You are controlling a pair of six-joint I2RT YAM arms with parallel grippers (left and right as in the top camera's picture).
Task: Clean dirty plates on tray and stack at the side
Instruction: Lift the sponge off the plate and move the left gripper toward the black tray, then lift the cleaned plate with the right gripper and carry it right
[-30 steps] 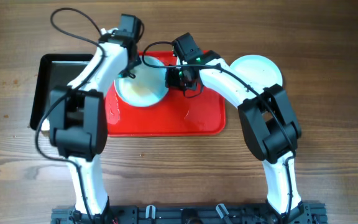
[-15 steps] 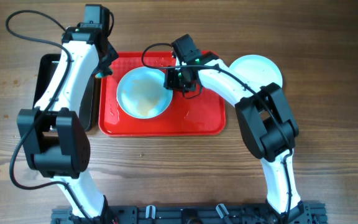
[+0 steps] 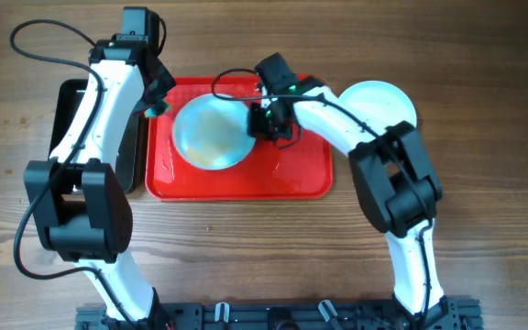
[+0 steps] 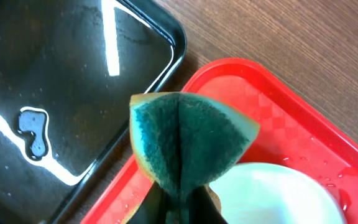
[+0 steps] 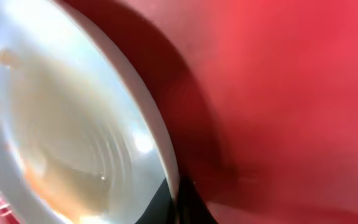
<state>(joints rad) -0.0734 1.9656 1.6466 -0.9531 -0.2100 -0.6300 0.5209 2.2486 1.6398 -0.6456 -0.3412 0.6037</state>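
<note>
surface: wooden table (image 3: 484, 229), mid-brown, grain running left to right in the overhead view | near edge: black rail (image 3: 273, 316) | light: bright, from above (white streaks glare on the wet black tray (image 4: 55, 93))

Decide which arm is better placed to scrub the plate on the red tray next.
Left. The left pincer holds the green sponge beside the plate, while the right pincer is clamped on that plate's rim, starting to move it.
</note>
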